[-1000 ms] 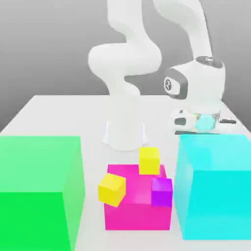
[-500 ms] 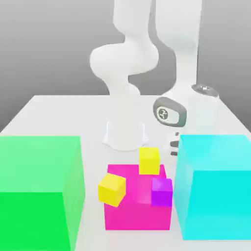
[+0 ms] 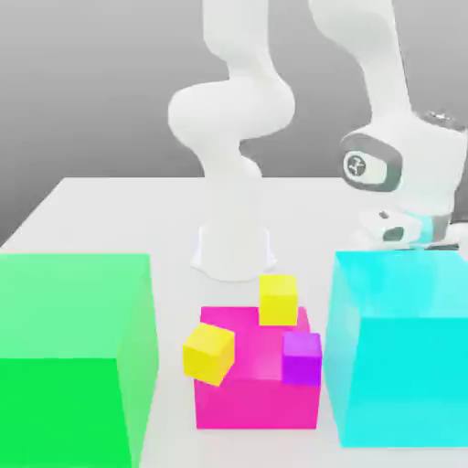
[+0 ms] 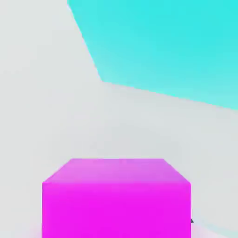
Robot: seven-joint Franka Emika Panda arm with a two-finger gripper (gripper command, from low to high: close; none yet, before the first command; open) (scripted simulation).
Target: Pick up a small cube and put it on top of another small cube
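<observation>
tool (image 3: pixel 413 239): hangs behind the top edge of the cyan block, at the exterior view's right; fingers themselves hidden by the block. Pressed in on a small cube.
held small cube (image 4: pixel 116 197): violet-magenta, fills the near part of the hand view, top face and one side face showing, sitting square between the tool's fingers. Contact with the counter can't be told.
second small cube (image 3: pixel 302 357): purple, rests on the hot-pink cube at its front corner toward the exterior view's right, just beside the cyan block. Well apart from the tool.
hot-pink cube (image 3: pixel 247 384): larger, sits on the counter between the green and cyan blocks, in front of the arm's base.
yellow cubes: one (image 3: pixel 278 299) on the hot-pink cube's back edge; the other (image 3: pixel 209 352) tilted at its edge toward the exterior view's left, overhanging.
cyan block (image 3: pixel 402 347): big, at the exterior view's right; in the hand view its corner and flat face lie beyond the held cube, with bare counter in between.
green block (image 3: pixel 73 356): big, at the exterior view's left, apart from everything else.
counter (image 3: pixel 119 206): plain white.
arm (image 3: pixel 233 119): white, base behind the hot-pink cube, wrist bent over toward the cyan block.
</observation>
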